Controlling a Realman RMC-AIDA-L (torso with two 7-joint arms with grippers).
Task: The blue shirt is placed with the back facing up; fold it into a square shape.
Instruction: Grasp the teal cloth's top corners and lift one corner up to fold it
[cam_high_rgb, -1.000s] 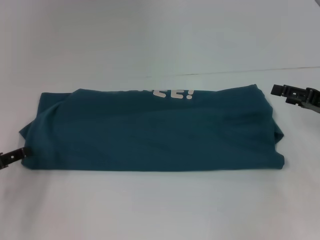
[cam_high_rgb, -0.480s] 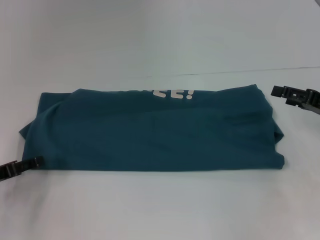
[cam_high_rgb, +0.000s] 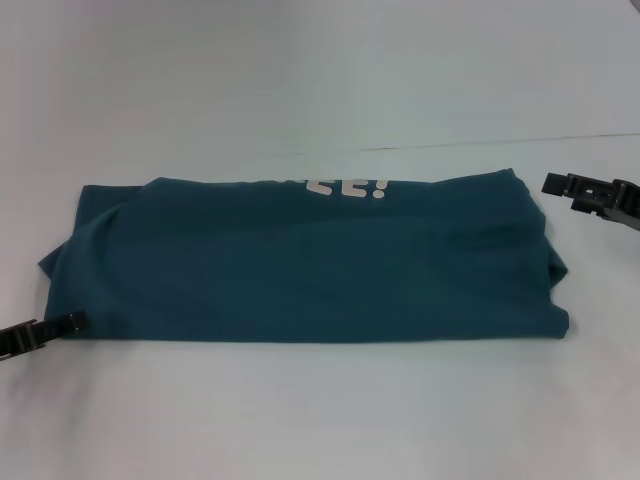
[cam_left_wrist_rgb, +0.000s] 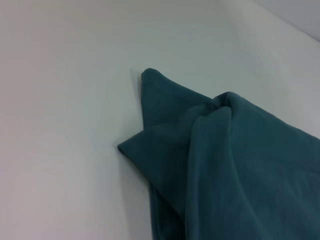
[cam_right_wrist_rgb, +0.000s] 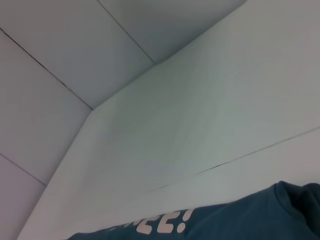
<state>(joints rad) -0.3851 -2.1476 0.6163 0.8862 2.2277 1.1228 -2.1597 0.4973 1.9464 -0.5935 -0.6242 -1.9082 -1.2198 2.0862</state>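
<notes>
The dark teal-blue short-sleeved knit shirt (cam_high_rgb: 300, 260) lies flat on the white tabletop (cam_high_rgb: 320, 90) as a long horizontal band, already folded lengthwise, with a strip of white lettering (cam_high_rgb: 345, 187) showing along its far edge. The left gripper (cam_high_rgb: 60, 325) is low at the shirt's near-left corner, its tip at or just touching the fabric edge; whether its fingers are apart or together cannot be told from the head view, and the left wrist view shows only the bunched, layered corner of the cloth (cam_left_wrist_rgb: 200, 150) and none of the fingers. The right gripper (cam_high_rgb: 575, 185) hovers just beyond the shirt's far-right corner, apart from the fabric; its finger state likewise cannot be told. Judgement: the lengthwise folds appear done and the step in hand is securing the left end for a crosswise fold toward the right. The next move calls for a firm pinch through all layers at the left end, then a lift and carry across so the edges align into a square. Risk noted: the left end is rumpled and uneven, so a shallow grasp could catch only the top layer and skew the fold.
</notes>
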